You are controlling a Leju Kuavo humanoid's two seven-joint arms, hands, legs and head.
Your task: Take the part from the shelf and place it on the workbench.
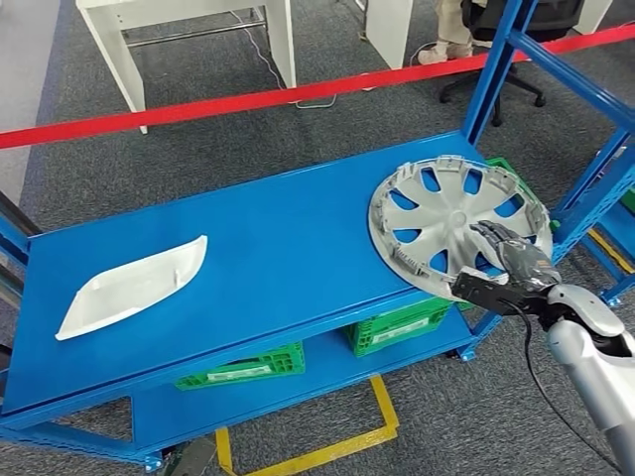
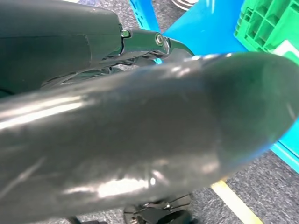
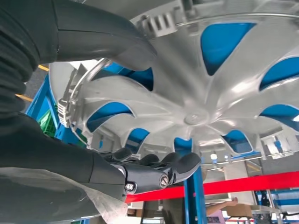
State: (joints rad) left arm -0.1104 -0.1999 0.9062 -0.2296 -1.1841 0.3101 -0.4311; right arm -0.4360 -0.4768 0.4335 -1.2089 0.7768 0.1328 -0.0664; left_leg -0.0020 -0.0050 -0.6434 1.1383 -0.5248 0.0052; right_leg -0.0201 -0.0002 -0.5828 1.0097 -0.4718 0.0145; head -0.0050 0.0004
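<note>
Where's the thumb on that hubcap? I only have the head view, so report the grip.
Observer: In the right wrist view, the right robot hand has its thumb and its fingers on the same side of the hubcap, without the rim between them.
Operator: Now report the left robot hand.
Observer: In the left wrist view, the left robot hand is low beside the blue shelf, near a green crate.
Operator: Say whether it holds anything.
Observer: It's holding nothing.
</note>
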